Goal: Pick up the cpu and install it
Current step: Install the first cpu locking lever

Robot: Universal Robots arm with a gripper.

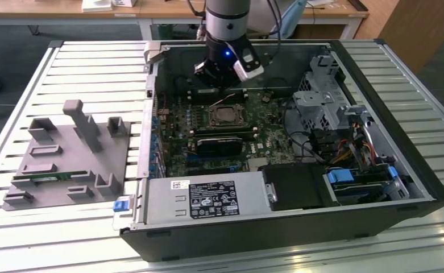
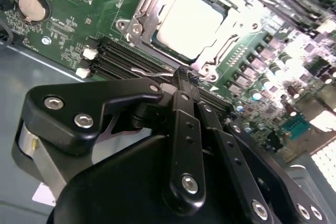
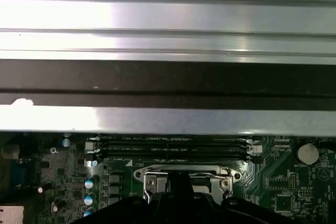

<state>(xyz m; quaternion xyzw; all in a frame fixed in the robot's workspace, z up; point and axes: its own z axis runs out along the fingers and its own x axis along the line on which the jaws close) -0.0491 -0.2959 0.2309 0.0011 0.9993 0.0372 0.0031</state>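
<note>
Now | pincer point(image 2: 181, 80) pressed together, empty, hovering over mobo | cpu point(image 2: 190, 20) just ahead of tips, seated in socket point(image 2: 137, 11), frame open for access.

My claw point(image 2: 181, 77) in second wrist view: tips pressed close, gap between them not readable; linkage cut off by picture's edge. In exterior view my claw point(image 1: 223, 79) sits behind wrist housing, fingers hidden. Cpu point(image 2: 190, 20) in socket frame point(image 2: 137, 17): near corner just clear of claw tip, surface washed out by glare. In first wrist view socket frame point(image 3: 181, 174) half covered by claw body. Memory slots point(image 3: 173, 145) print too small to tell. Grey fixture point(image 1: 62, 153) on bench: slot contents unclear.
</note>
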